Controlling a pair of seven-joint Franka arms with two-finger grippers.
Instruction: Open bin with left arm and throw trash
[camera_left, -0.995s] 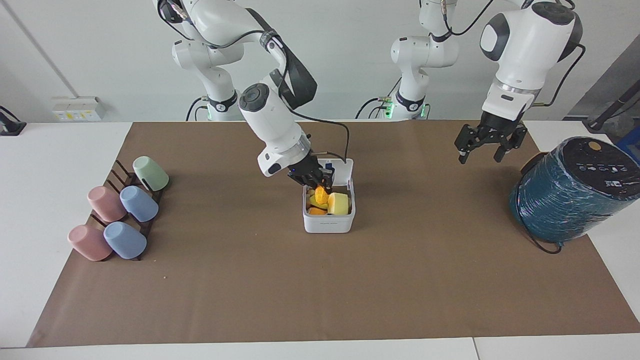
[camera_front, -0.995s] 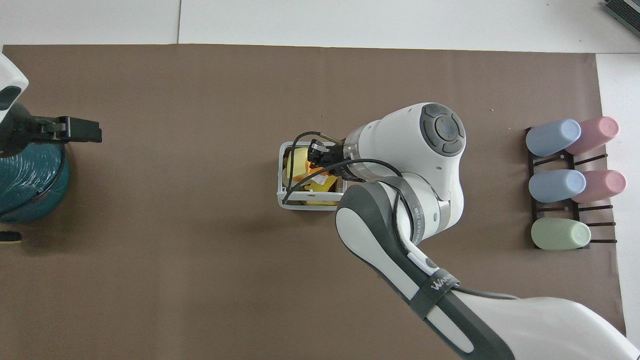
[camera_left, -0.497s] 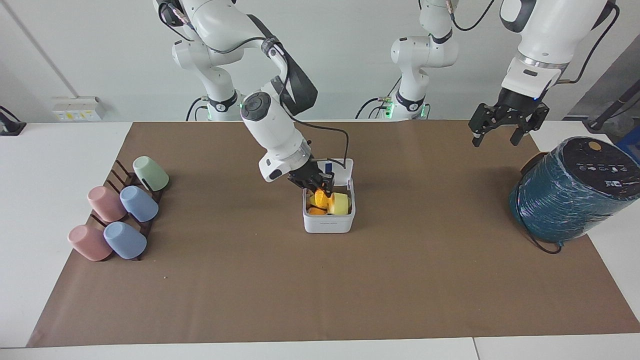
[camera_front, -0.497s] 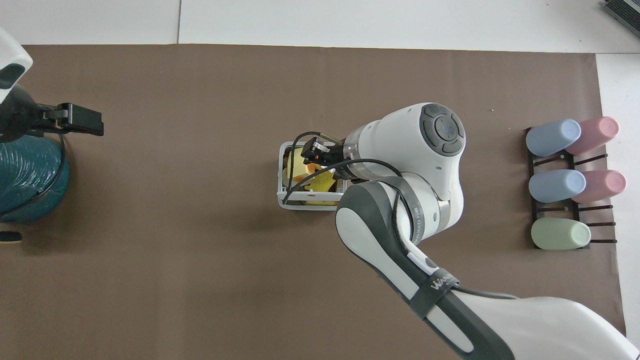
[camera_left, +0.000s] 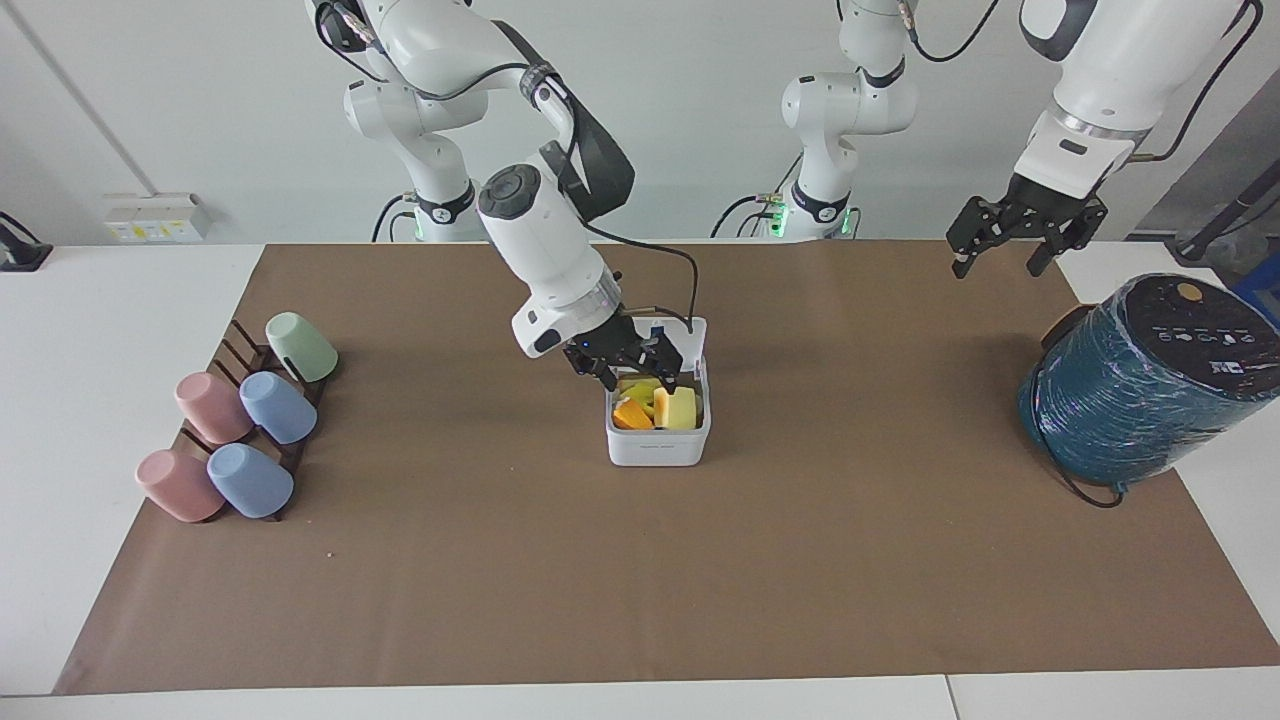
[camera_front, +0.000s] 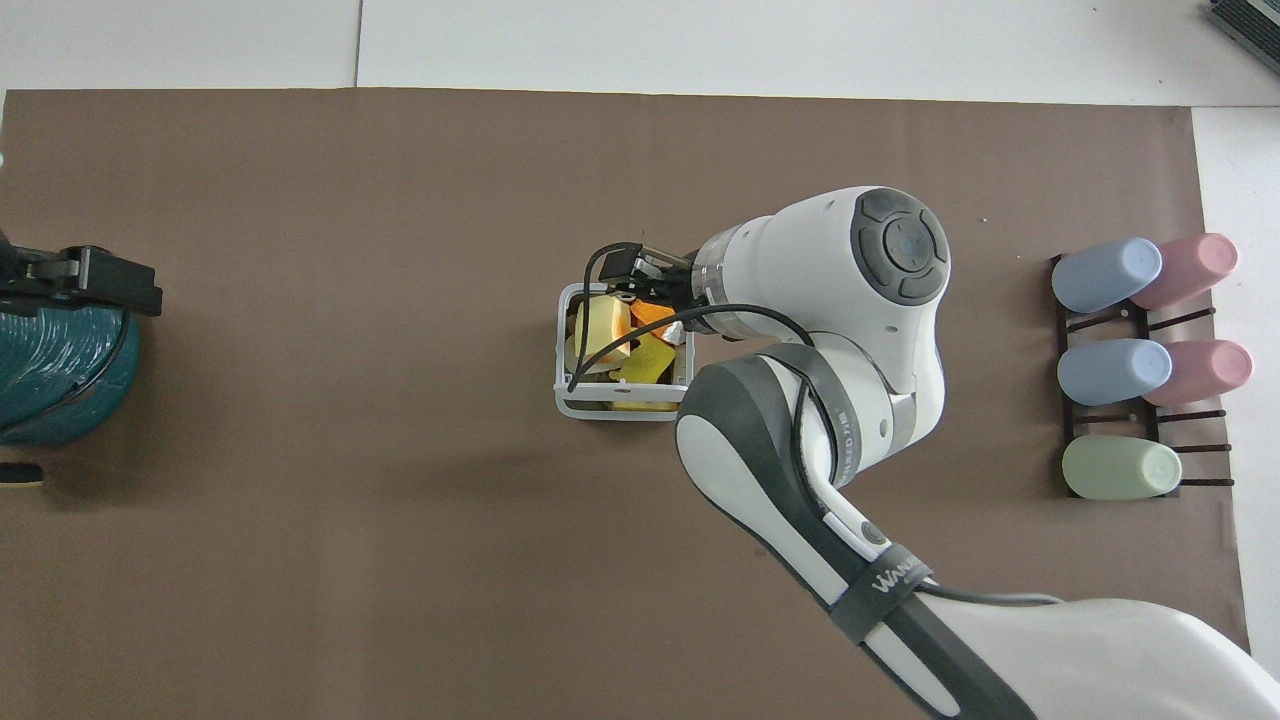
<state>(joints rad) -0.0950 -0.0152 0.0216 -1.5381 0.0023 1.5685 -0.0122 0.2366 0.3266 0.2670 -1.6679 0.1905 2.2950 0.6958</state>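
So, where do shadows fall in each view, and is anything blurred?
Facing view: light, soft shadows beside the bin and the teal cylinder; everything sharp. Overhead view: a faint shadow of the right arm on the brown mat; no blur.

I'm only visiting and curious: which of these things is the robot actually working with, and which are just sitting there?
In use:
- bin, lid open
- trash inside it
- right gripper, open over the bin

Lying about:
- pastel cups on a rack
- teal wrapped cylinder
- left gripper, waiting, open
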